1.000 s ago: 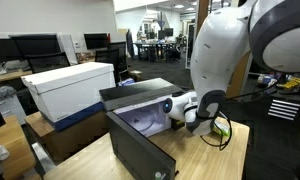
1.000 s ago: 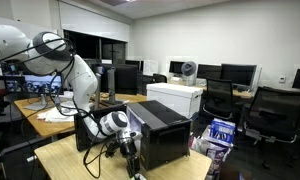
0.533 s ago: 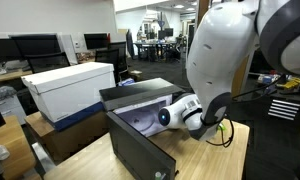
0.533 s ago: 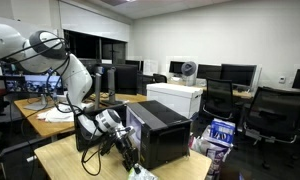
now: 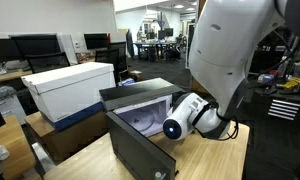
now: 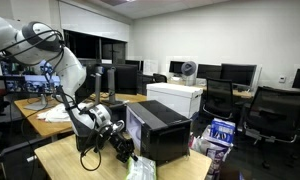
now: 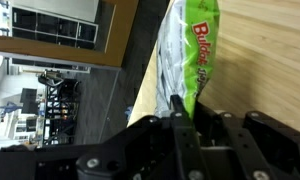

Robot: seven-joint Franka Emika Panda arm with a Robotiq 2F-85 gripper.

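Note:
A green and clear plastic snack bag (image 7: 190,50) lies stretched over the light wooden table (image 7: 275,60) in the wrist view. Its near end runs in between the dark fingers of my gripper (image 7: 190,118), which look closed on it. In an exterior view the gripper (image 6: 124,152) points down at the table's front edge, with the bag (image 6: 140,170) just under it. It is beside the open front of a black box (image 6: 160,125). In an exterior view my wrist (image 5: 185,120) sits behind the black box's open door (image 5: 140,150), and the fingers are hidden there.
A white carton (image 5: 70,85) stands behind the black box, also in an exterior view (image 6: 175,97). Desks with monitors (image 6: 240,72) and office chairs (image 6: 275,110) fill the room. A black cable (image 6: 90,160) hangs by the arm. A table edge is close to the gripper.
The arm has swung and drawn its wrist up and away from the black box. More of the bag now shows below the gripper at the table edge.

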